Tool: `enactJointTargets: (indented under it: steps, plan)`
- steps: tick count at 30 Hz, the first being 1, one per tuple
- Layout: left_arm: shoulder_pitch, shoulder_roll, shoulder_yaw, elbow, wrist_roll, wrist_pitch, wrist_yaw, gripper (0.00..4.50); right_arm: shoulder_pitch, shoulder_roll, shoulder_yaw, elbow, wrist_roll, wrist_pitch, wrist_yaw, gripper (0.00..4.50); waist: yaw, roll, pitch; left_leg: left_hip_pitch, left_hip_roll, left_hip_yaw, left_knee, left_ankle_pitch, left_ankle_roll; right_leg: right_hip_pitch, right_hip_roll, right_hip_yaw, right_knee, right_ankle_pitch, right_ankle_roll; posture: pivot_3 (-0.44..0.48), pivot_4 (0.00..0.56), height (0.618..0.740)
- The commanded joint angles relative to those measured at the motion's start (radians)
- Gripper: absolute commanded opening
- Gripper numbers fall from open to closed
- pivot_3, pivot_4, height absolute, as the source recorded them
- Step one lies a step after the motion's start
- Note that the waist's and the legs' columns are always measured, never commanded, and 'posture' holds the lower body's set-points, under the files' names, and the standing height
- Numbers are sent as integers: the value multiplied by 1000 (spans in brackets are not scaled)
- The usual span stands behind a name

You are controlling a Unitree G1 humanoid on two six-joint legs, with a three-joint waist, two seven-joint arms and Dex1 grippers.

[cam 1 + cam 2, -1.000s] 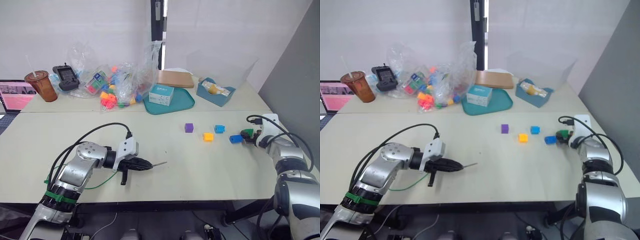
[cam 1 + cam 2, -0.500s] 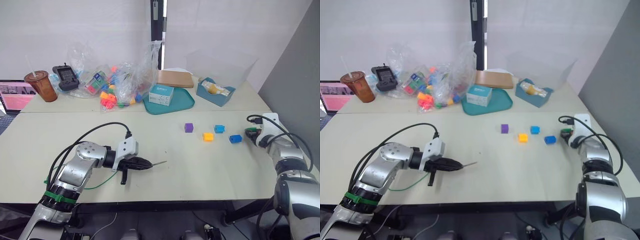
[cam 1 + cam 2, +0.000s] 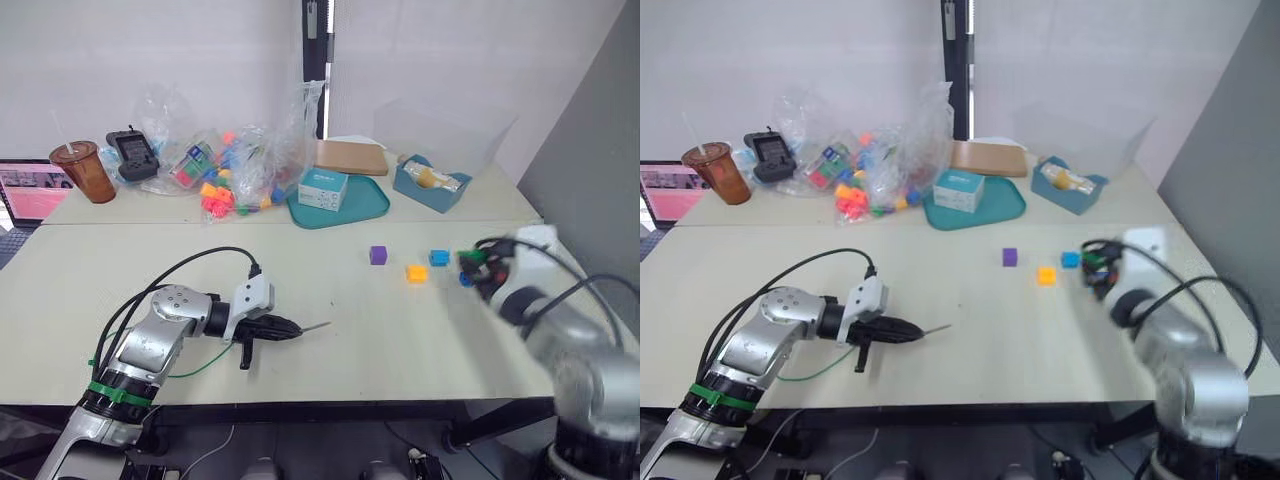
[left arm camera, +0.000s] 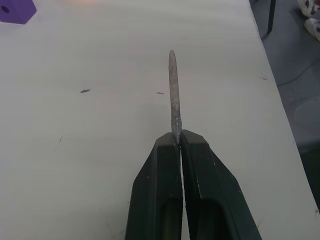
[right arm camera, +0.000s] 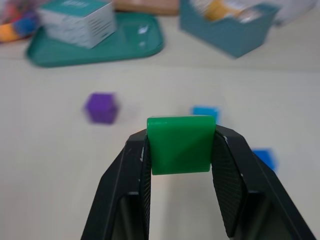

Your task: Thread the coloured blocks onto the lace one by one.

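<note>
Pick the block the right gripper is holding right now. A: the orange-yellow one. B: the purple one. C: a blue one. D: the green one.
D: in the right wrist view the green block sits clamped between the right gripper's two black fingers, while the purple block and a blue block lie on the table beyond it.

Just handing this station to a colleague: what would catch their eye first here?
The right gripper holds the green block pinched between its fingers, lifted above the table near the blue block and the orange-yellow block. At the near left, the left gripper is shut on the lace, its stiff tip pointing out over the table toward the blocks. Behind sits a plastic bag of multicoloured toy pieces.
</note>
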Motion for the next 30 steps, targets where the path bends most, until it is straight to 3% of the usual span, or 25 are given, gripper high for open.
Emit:
enactJointTargets:
  steps: [1, 4, 10, 13, 19, 21, 24, 27, 28, 30]
  plan:
    - [-16, 0, 4, -14, -22, 13, 3, 0, 47, 78, 144, -213, 14, 153, -104, 1130, 0, 0, 0, 0, 0, 0, 0, 0, 0, -1, 0, 0, 1, 0, 0, 0, 150, 740]
    - [-16, 2, -2, -9, -14, 4, -2, 0, 108, 118, 292, -238, -40, 170, -177, 1130, 0, 0, 0, -4, 0, 0, 0, 0, 0, -6, 0, 0, 3, 0, 0, 0, 150, 740]
    - [-23, 9, -6, -9, -11, 6, -14, 0, 169, 139, 521, -45, -170, -6, -228, 1130, -4, 0, 0, -6, -1, 0, 1, 1, 0, -9, 0, 0, 5, 0, 0, 0, 150, 740]
    - [-15, 31, -12, -27, -2, 10, -21, 0, 199, 134, 528, 78, -215, -123, -205, 1130, -5, -1, 0, -6, -1, 0, 1, 1, 0, -9, 0, 0, 4, 0, 0, 0, 150, 740]
    - [0, 76, -48, -110, 16, 120, 21, 0, 231, 114, 533, 136, -240, -237, -149, 1130, -5, -4, -1, -5, 0, 0, 1, 2, 0, -8, 0, 0, 6, 0, 0, 0, 150, 740]
    - [3, 71, -57, -151, 16, 171, 54, 0, 239, 109, 512, 121, -235, -259, -124, 2192, -4, -5, -2, -5, 0, 0, 1, 2, 0, -8, 0, 0, 6, 0, 0, 0, 150, 740]
    - [17, 71, -84, -225, 35, 242, 108, 0, 235, 64, 445, 65, -192, -270, -42, 3163, 0, -5, -1, -5, -1, 0, 1, 2, 0, -8, 0, 0, 6, 0, 0, 0, 150, 740]
    - [26, 85, -117, -278, 62, 301, 148, 0, 212, -51, 347, 28, -108, -284, 124, 4203, 0, -5, -1, -6, -1, 0, 1, 2, 0, -9, 0, 0, 5, 0, 0, 0, 150, 740]
    - [24, 88, -125, -291, 67, 328, 159, 0, 200, -102, 308, 34, -72, -294, 197, 4469, 0, -6, -1, -6, -1, 0, 1, 2, 0, -9, 0, 0, 5, 0, 0, 0, 150, 740]
    - [14, 90, -139, -303, 77, 364, 183, 0, 179, -181, 255, 68, -23, -324, 307, 4469, 0, -6, -1, -6, 0, 0, 1, 2, 0, -9, 0, 0, 5, 0, 0, 0, 150, 740]
